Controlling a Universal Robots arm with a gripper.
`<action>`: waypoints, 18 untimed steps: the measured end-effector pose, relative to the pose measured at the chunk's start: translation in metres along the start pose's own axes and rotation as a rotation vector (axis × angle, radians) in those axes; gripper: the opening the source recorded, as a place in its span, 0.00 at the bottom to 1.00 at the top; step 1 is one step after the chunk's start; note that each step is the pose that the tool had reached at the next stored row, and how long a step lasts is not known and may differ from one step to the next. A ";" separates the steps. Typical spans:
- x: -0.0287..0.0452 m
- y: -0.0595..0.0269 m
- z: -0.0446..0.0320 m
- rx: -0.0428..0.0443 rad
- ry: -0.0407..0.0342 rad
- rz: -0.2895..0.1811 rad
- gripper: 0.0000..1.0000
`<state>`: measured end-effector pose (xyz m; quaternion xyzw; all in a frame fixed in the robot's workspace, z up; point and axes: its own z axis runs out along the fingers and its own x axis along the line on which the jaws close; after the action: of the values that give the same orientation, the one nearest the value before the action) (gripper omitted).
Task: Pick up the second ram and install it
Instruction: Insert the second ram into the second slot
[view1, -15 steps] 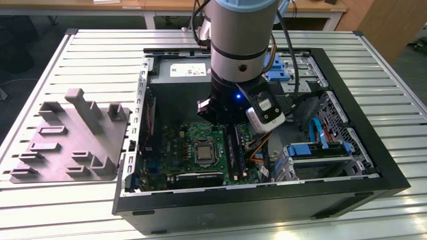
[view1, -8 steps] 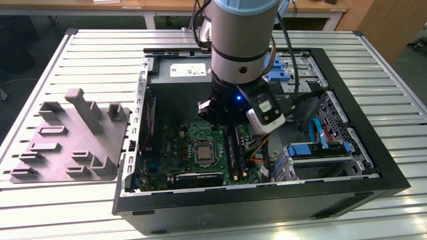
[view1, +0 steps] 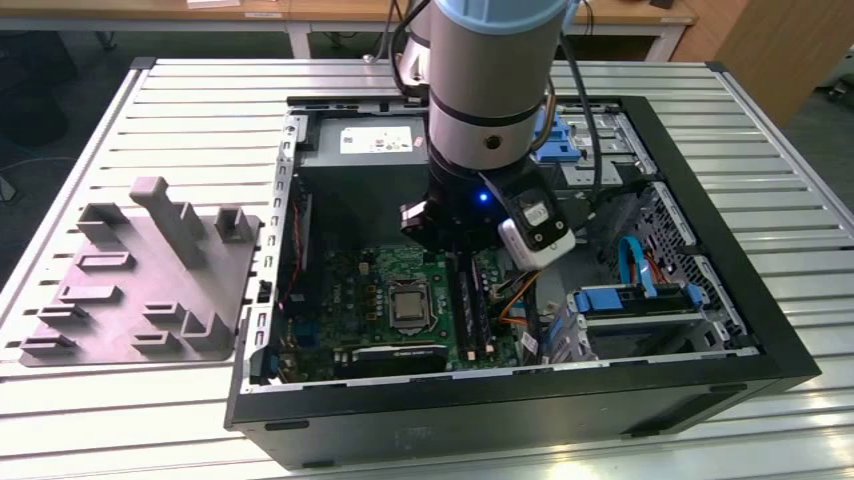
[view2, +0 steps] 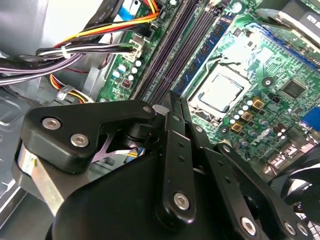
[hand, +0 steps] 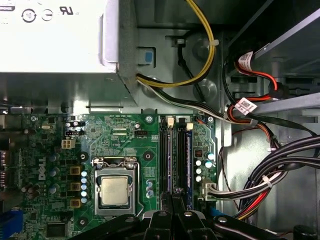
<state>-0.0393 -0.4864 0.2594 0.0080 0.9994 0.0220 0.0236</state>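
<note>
So the gripper (hand: 173, 196) is down inside the open PC case (view1: 747, 340), right over the memory slots along the motherboard's (hand: 125, 132) edge nearest the cable bundle (hand: 280, 172). In both wrist views the fingers are squeezed nearly together. The second ram (hand: 175, 160) is standing on edge in that row of slots, running straight out from the fingertips. Honestly can't tell if the claw is actually pinching the stick or just sitting on its end. The square processor socket (hand: 114, 191) is just beside the slots, further in on the board, and the grey power supply (hand: 55, 35) sits past the board's far edge. In the exterior view, the arm (view1: 487, 100) reaches down into the case, and the grey tray (view1: 147, 280) with posts sits on the slatted table (view1: 200, 100) by the edge at the exterior view's left.
</note>
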 end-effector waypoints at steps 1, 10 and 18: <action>-0.0007 0.0000 0.0004 0.0000 0.0000 0.000 0.11; -0.0045 -0.0001 0.0043 0.0000 0.0000 0.000 0.11; -0.0047 -0.0005 0.0129 0.0000 0.0000 0.000 0.11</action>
<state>-0.0340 -0.4864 0.2468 0.0080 0.9994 0.0220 0.0236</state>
